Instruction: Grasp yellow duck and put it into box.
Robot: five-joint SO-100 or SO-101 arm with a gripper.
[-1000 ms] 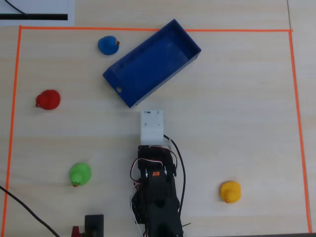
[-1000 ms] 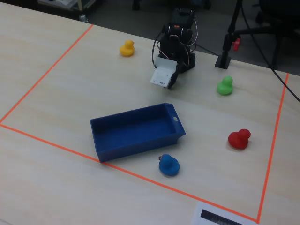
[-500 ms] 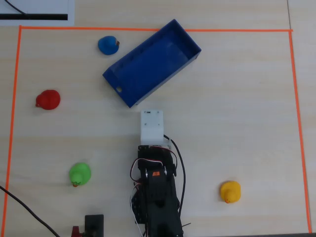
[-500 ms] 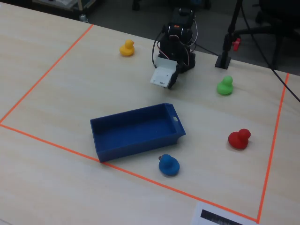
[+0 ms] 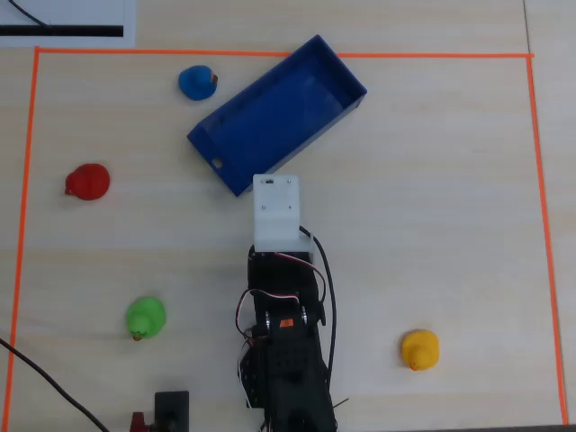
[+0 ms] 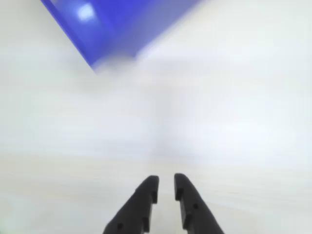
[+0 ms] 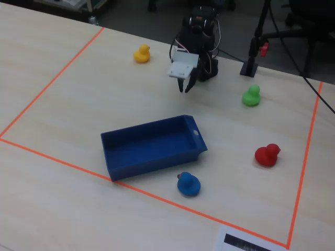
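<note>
Arm base: my arm [image 5: 283,360] stands at the near edge of the table [image 5: 432,207], midway along it in the overhead view, cables looped over its joints.
Pincer: the gripper [image 6: 166,187] hangs clear of the wood with its two black fingers [image 6: 146,195] close together, only a thin slit between them, and nothing held; in the fixed view it [image 7: 185,86] points downward under the white wrist block.
Yellow duck: the yellow duck [image 5: 420,349] sits near the table's near right corner in the overhead view, inside the orange tape border [image 5: 540,180], well apart from the gripper and untouched; in the fixed view it [image 7: 142,54] appears at upper left.
Handling, my judgement: the toy looks light, rounded and smooth, probably squashy, so it may roll or slip; I would open wide and pinch across the fat body, below the head, not on the beak.
Green duck: the green duck [image 5: 145,318] stands near the near left corner.
Box: the box [image 5: 342,76], dark blue and empty, lies skewed beyond the gripper, toward the far edge.
Red duck: the red duck [image 5: 88,182] rests by the left edge.
Blue duck: the blue duck [image 5: 197,83] stands just beside the box, near the far edge.
</note>
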